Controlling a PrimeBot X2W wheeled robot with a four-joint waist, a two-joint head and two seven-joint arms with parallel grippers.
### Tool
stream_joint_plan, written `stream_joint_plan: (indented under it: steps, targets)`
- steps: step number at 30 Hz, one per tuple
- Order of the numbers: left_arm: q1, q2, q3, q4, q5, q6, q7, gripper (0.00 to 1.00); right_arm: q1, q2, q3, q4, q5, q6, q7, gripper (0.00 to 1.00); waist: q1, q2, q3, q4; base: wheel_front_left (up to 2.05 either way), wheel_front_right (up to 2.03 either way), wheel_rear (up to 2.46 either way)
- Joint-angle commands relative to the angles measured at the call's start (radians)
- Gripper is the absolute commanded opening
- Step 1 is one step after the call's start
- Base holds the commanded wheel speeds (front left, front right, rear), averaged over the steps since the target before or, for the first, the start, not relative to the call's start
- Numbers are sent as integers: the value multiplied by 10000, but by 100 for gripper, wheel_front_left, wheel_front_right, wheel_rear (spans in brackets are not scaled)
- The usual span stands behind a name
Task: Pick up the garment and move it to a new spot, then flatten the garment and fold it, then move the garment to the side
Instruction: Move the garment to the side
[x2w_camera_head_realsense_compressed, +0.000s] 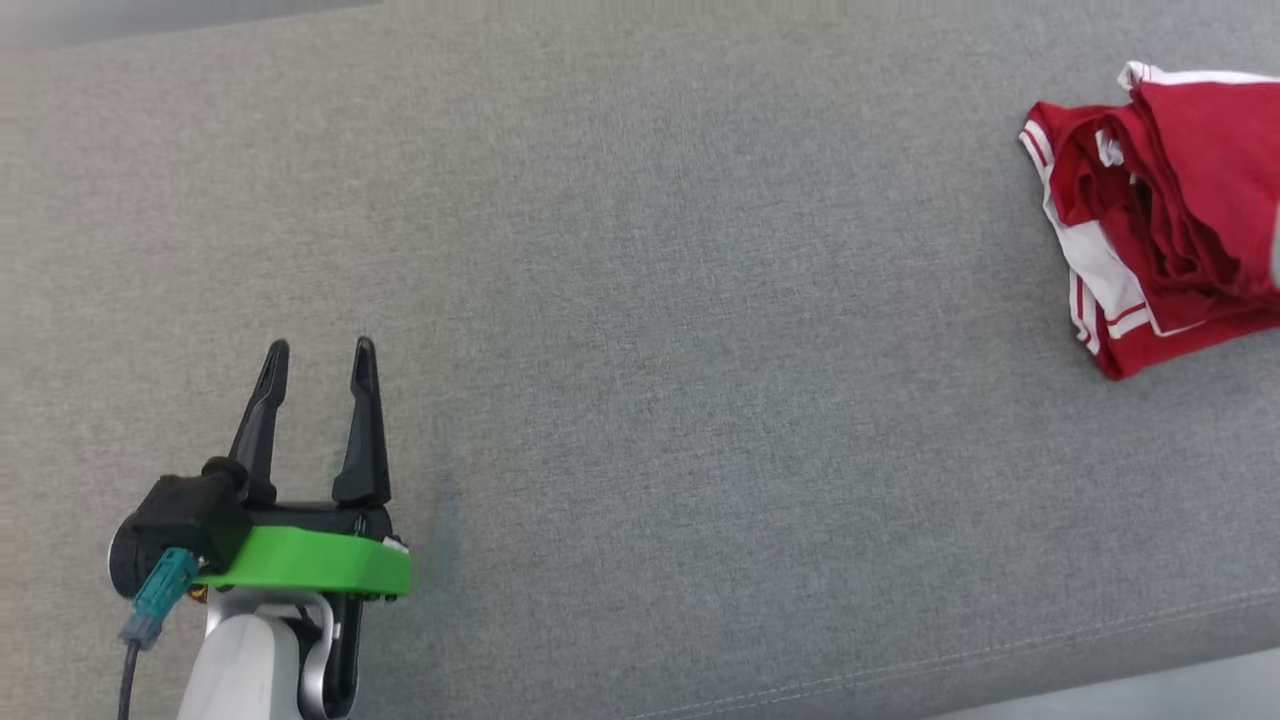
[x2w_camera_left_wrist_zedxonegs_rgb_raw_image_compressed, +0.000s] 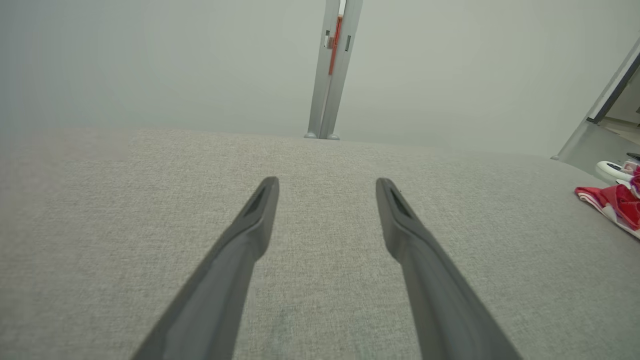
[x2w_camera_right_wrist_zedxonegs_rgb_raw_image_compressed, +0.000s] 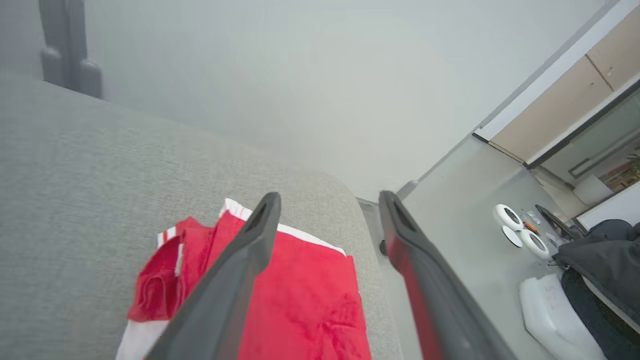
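Left gripper (x2w_camera_head_realsense_compressed: 320, 345): nearest item in my head view, lower left. Its two dark fingers are spread with nothing between them, pointing out over bare cloth.
Green collar (x2w_camera_head_realsense_compressed: 310, 562): bright plastic band behind the left fingers, with a teal plug (x2w_camera_head_realsense_compressed: 160, 592) at its side.
Grey upholstered surface (x2w_camera_head_realsense_compressed: 640, 300): broad woven cushion top, with a seam along its near edge.
Garment (x2w_camera_head_realsense_compressed: 1190, 200): red with white trim and stripes. It lies in a layered, rumpled bundle at the far right of the surface, well apart from the left gripper.
Right gripper (x2w_camera_right_wrist_zedxonegs_rgb_raw_image_compressed: 329, 196): fingers parted and holding nothing, poised over the garment. Neither tip touches the cloth.
Surface end (x2w_camera_right_wrist_zedxonegs_rgb_raw_image_compressed: 345, 200): rounded corner just beside the garment, with the floor (x2w_camera_right_wrist_zedxonegs_rgb_raw_image_compressed: 450, 225) beyond it.
Stage, my reading: the bundle looks part folded and sits at the side. I cannot say whether it needs more work.
Risk one: a nudge toward that corner could send the garment over the end onto the floor, since it lies so near the drop.
Risk two: pinching a top layer alone would likely peel the bundle open.
Risk three: the left arm is too distant to steady anything.
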Motion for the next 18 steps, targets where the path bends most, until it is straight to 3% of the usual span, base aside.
stream_joint_plan:
  steps: [1, 10, 18]
  targets:
    - [232, 6, 119, 46, -133, 42, 3, 100, 566, 266, -130, -351, 47, -15, -141, 100, 0, 0, -939, 402, 0, 0, 0]
    - [1015, -61, 688, -131, 386, 238, 5, 100, 3408, 3255, -1097, -2640, 639, -15, -1292, 100, 0, 0, -1846, 576, 0, 0, 0]
    - [1363, -68, 597, 224, 559, 276, 5, 100, 5120, 4553, -950, -2919, 1115, -15, -1407, 100, 0, 0, -2406, 921, 0, 0, 0]
